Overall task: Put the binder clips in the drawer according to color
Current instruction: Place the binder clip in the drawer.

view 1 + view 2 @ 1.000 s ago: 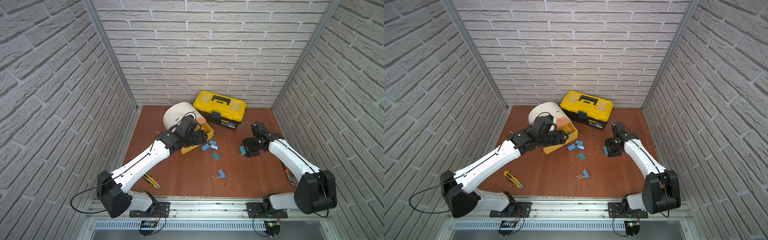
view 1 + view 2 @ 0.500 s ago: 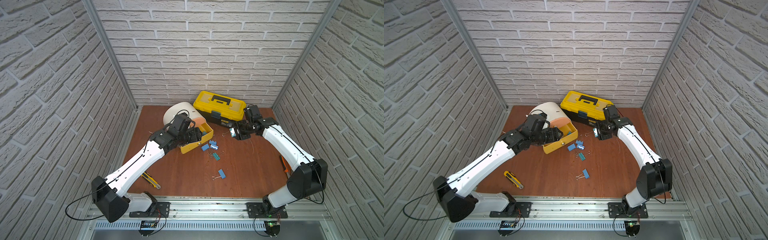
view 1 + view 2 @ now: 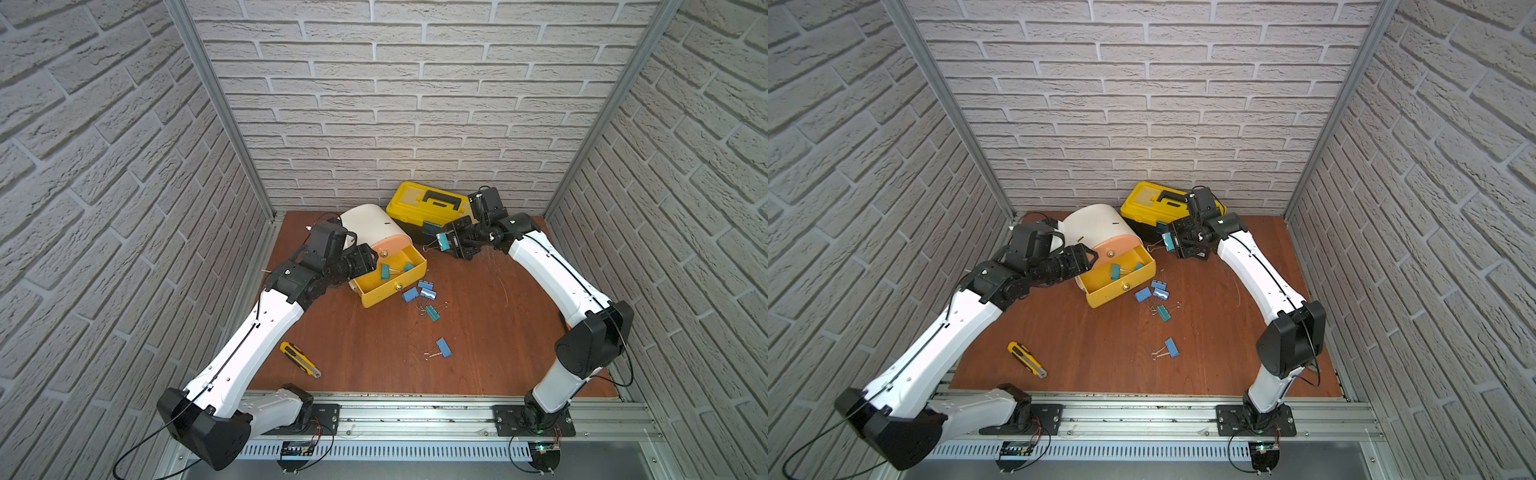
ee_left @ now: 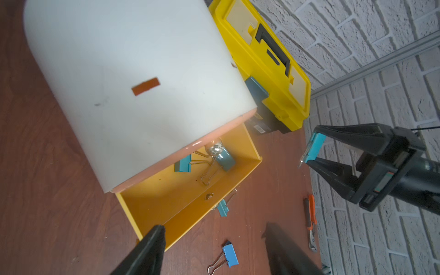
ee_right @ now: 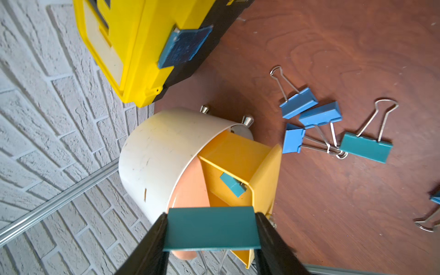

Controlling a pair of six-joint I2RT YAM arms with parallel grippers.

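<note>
The right gripper (image 3: 448, 243) hangs above the table (image 3: 478, 353) near its back edge, just in front of the toolbox (image 3: 419, 203). Its fingers (image 5: 152, 245) are closed on a teal binder clip (image 5: 210, 229), one finger at each end of the folded body, and the clip is clear of the wood. The clip's wire handles point towards the drawer cabinet (image 3: 370, 222).

The white cabinet sits by the back edge, left of centre and touching or just beside the toolbox. Its yellow drawer (image 3: 395, 291) is pulled out under the peach front (image 3: 392, 245). Two teal clips (image 4: 182, 164) (image 4: 225, 159) lie inside with their wire loops crossed.

The left gripper (image 3: 369, 262) hangs above the drawer's left side, by the cabinet front. Its jaws are spread wide with nothing between them, and both fingertips are in the air, well above the drawer's rim.

Just off the drawer's front right corner three blue binder clips (image 5: 298, 106) (image 5: 320, 114) (image 5: 292, 141) and one teal clip (image 5: 366, 147) lie bunched with their handles tangled. A lone blue clip (image 3: 444, 347) lies nearer the front edge.

A yellow-black utility knife (image 3: 300, 360) lies near the front left corner, and orange-handled pliers (image 4: 310, 214) lie by the right edge. A small label (image 4: 259, 128) on the toolbox's black base is too blurred to read.
</note>
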